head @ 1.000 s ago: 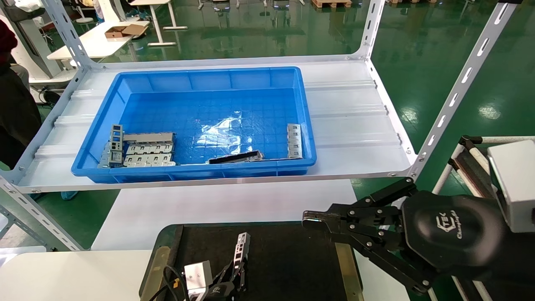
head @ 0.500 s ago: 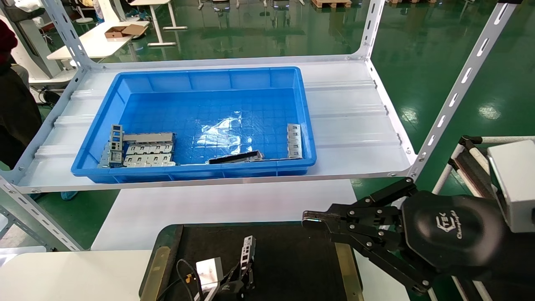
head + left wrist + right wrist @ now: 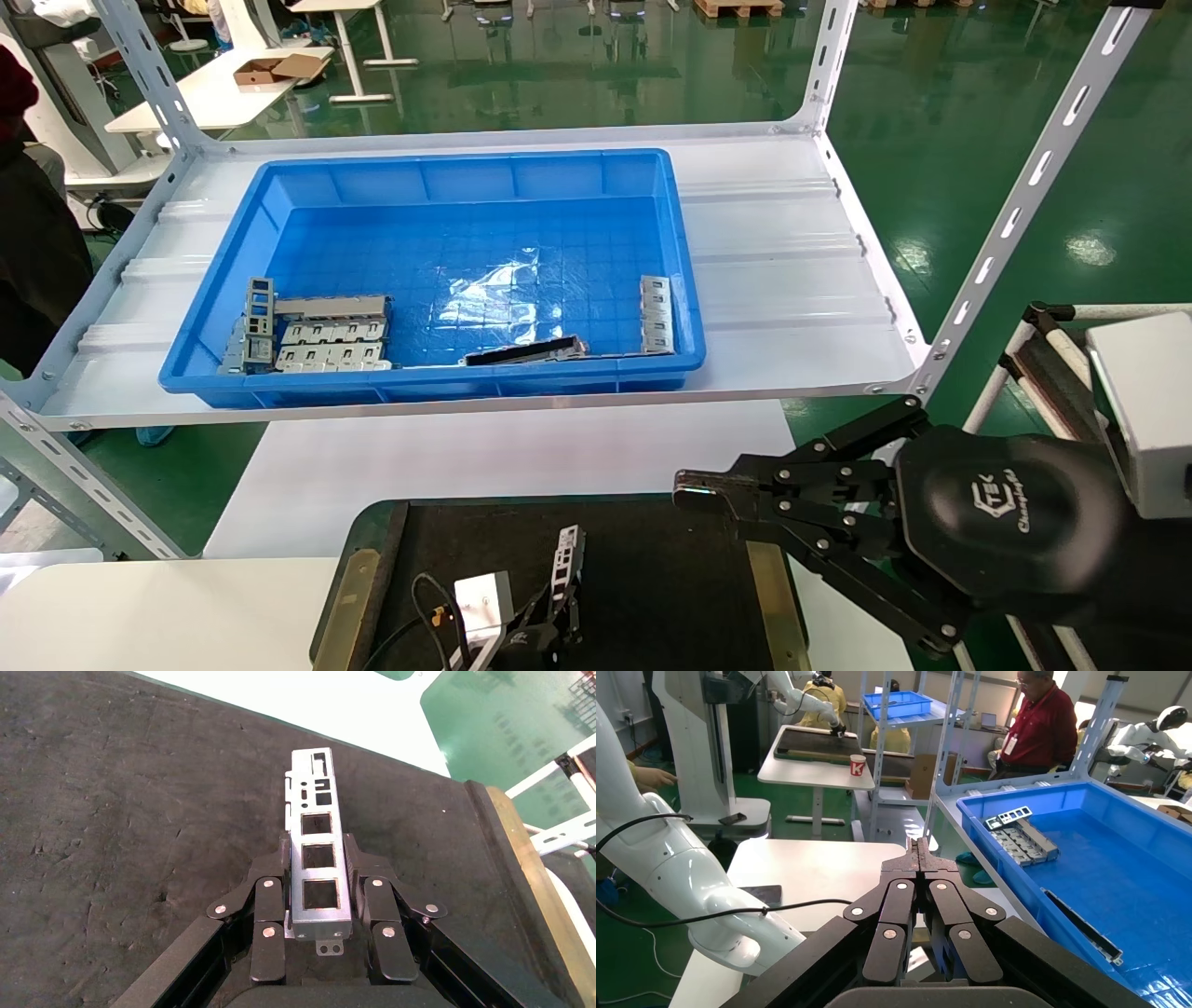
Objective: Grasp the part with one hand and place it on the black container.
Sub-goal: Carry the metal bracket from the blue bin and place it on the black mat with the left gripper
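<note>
The part point(image 3: 566, 557) is a narrow silver-grey bar with square windows. My left gripper point(image 3: 559, 606) is shut on it at the bottom of the head view, over the black container point(image 3: 652, 578). In the left wrist view the part point(image 3: 318, 860) stands between the fingers point(image 3: 270, 903), just above the container's dark mat point(image 3: 126, 811); I cannot tell whether it touches. My right gripper point(image 3: 698, 489) is shut and empty, hovering over the container's right far corner. In the right wrist view its fingertips point(image 3: 918, 852) are pressed together.
A blue bin point(image 3: 438, 270) on the white shelf point(image 3: 792, 280) holds grey brackets point(image 3: 317, 335), a dark strip point(image 3: 526, 351) and another windowed bar point(image 3: 656, 315). A brass strip point(image 3: 768, 596) edges the container. White shelf uprights point(image 3: 1015, 205) stand at the right.
My left gripper has carried the part to the right and slightly nearer over the black container. The right arm has not moved.
</note>
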`<state>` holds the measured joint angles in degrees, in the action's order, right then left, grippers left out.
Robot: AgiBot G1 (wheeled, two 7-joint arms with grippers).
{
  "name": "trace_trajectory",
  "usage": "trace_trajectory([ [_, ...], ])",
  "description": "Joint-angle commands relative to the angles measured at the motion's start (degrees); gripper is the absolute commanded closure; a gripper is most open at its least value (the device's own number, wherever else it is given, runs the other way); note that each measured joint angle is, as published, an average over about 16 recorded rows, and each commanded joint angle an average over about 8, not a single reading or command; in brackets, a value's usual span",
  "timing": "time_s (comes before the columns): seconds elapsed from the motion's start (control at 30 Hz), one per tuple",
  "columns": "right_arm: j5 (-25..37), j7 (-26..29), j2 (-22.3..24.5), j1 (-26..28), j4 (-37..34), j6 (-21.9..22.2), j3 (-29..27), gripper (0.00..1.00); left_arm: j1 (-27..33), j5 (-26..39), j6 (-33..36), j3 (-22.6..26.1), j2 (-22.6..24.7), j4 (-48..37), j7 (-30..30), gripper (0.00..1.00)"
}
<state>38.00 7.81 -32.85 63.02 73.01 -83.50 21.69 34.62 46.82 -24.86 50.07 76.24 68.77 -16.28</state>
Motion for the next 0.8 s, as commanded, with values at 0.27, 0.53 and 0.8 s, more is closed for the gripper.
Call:
trace_trajectory([
  [0.27,0.00,0.00,0.00,0.00,0.00,0.00,0.01,1.00,0.17,2.25,0.80,0.20,0.40,-1.97,-2.37,1.00],
  [0.53,-0.01,0.00,0.00,0.00,0.00,0.00,0.01,0.93,0.48,3.37,0.21,1.04,0.59,-3.12,-4.48,0.99],
  [0.8,-0.01,-0.01,0.01,0.00,0.00,0.01,0.01,0.18,0.82,3.86,-0.52,2.26,0.58,-3.85,-6.43,0.40],
])
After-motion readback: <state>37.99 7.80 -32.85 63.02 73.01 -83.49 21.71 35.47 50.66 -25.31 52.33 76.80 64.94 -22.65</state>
